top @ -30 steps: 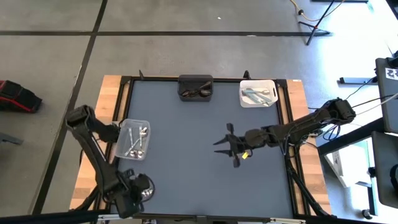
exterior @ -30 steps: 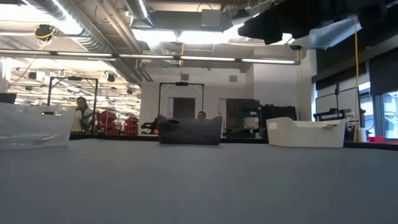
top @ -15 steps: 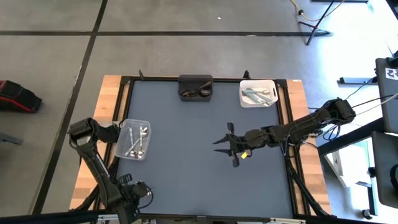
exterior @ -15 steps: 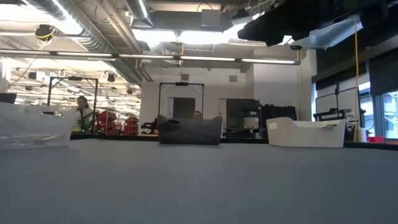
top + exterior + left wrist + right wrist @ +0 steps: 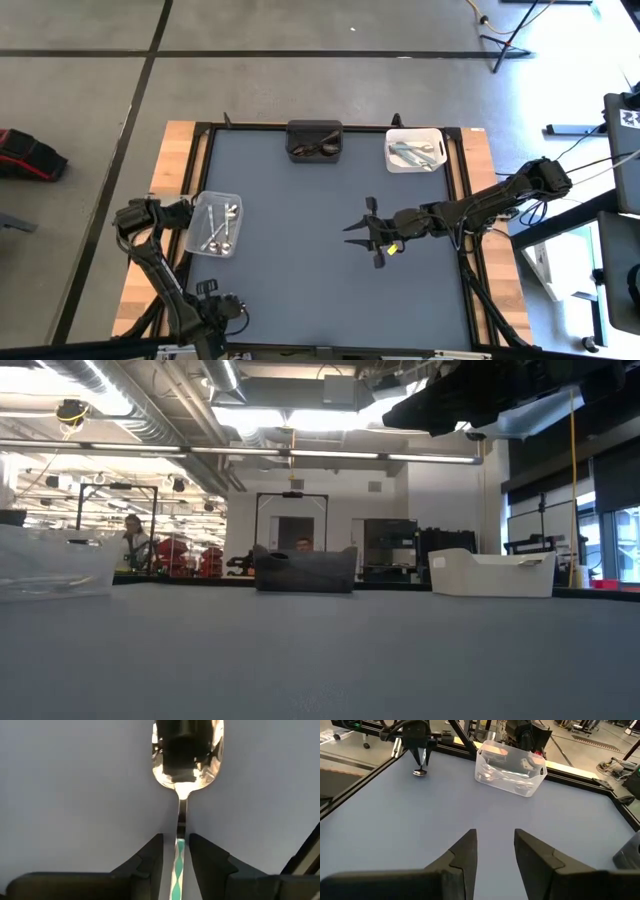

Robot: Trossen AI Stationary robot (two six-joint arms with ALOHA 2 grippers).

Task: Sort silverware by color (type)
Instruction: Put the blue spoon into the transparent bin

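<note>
My left gripper (image 5: 222,308) is at the table's near-left corner, pointing down, shut on a shiny silver spoon (image 5: 187,755); the right wrist view shows that gripper (image 5: 421,754) far off, the spoon's bowl (image 5: 420,772) at or just above the mat. My right gripper (image 5: 362,238) hovers open over the middle of the table, touching nothing. More silver spoons lie in the clear bin (image 5: 217,223). Dark utensils lie in the black bin (image 5: 314,140), and silver ones in the white bin (image 5: 414,150). My left gripper pinches the spoon's slender handle (image 5: 179,836) between its two fingers, coming from above and pointing down, the fingers running along the handle. The spoon hangs below the fingers, bowl lowest. Whether the bowl touches the mat I cannot tell.
The clear bin (image 5: 510,767) stands at the left edge, the black bin (image 5: 304,570) and the white bin (image 5: 490,573) along the far edge. Between them lies the wide blue-grey mat (image 5: 300,290), framed by a black rail. People stand in the room behind.
My left arm's elbow has swung toward the table's near edge, folding the arm in, while its gripper has stayed at the near-left corner. My right arm has kept still.
</note>
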